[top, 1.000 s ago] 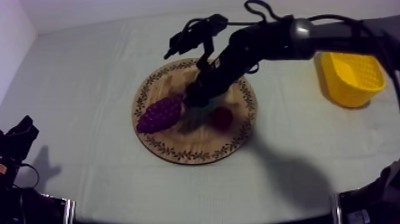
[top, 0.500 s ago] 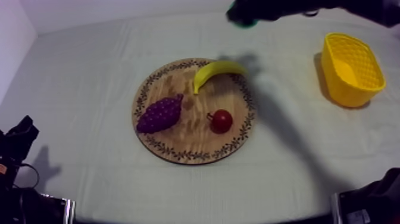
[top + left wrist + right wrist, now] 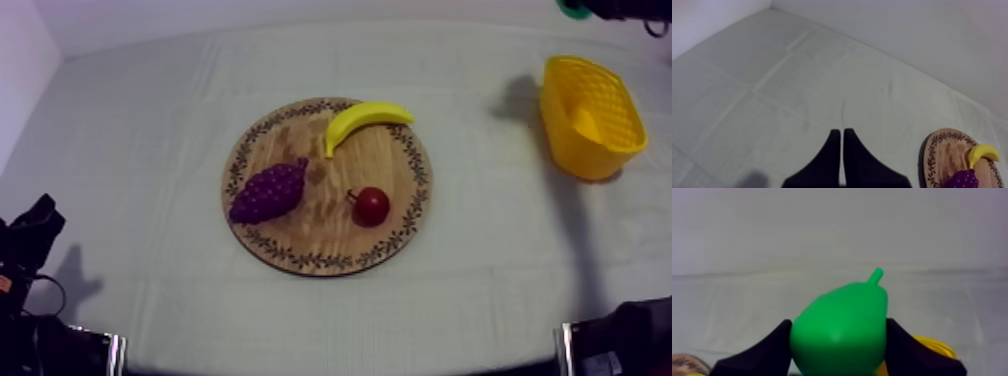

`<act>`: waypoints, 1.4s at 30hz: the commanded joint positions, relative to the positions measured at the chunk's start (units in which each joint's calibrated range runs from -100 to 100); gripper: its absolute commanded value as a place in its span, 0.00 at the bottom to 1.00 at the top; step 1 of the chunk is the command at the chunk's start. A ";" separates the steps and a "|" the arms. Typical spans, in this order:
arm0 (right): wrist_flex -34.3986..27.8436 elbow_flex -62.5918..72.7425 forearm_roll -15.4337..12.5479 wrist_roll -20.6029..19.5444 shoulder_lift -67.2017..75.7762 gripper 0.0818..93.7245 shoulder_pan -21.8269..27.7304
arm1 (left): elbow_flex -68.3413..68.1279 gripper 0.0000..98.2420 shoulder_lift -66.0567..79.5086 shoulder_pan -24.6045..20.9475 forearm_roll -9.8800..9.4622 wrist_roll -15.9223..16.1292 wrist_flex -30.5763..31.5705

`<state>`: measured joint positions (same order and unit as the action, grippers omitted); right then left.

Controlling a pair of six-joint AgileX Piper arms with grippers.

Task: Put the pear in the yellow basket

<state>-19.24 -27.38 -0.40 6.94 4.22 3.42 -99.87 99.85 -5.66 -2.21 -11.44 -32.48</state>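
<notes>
Presently the left jaws are seen pressed together over the bare tabletop, and on the wooden board a banana, grapes and a small red fruit are set. Further right, the pear is clamped between the right jaws and held high near the yellow basket. It should be brought squarely over the basket's mouth and lowered inside before the jaws are parted, so that no bounce off the rim is risked.

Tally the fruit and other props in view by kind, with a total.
Banana: 1
Bunch of grapes: 1
Small red fruit: 1
Pear, held in the right pincer: 1
Wooden board: 1
Yellow basket: 1
Total: 6
</notes>
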 commanded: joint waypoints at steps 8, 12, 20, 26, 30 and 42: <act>-1.41 -7.54 -3.06 3.16 -4.46 0.43 8.90 | -0.02 0.00 -0.02 -0.02 -0.02 -0.01 -0.01; -2.07 -9.50 -3.68 3.64 -6.31 0.43 9.66 | -0.02 0.00 -0.02 -0.02 -0.02 -0.01 -0.01; -4.35 -11.14 -4.40 4.27 -8.90 0.43 9.87 | -0.02 0.00 -0.02 -0.02 -0.02 -0.01 -0.01; -4.89 -12.44 -4.69 4.76 -10.19 0.43 9.74 | -0.02 0.00 -0.02 -0.02 -0.02 -0.01 -0.01; -5.00 -12.90 -4.88 5.13 -10.82 0.43 9.65 | -0.02 0.00 -0.02 -0.02 -0.02 -0.01 -0.01; -4.32 -13.65 -4.71 4.74 -11.69 0.69 8.61 | -0.02 0.00 -0.02 -0.02 -0.02 0.00 -0.01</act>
<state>-23.54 -41.04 -5.29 11.86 -7.40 12.11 -99.87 99.85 -5.66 -2.21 -11.44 -32.48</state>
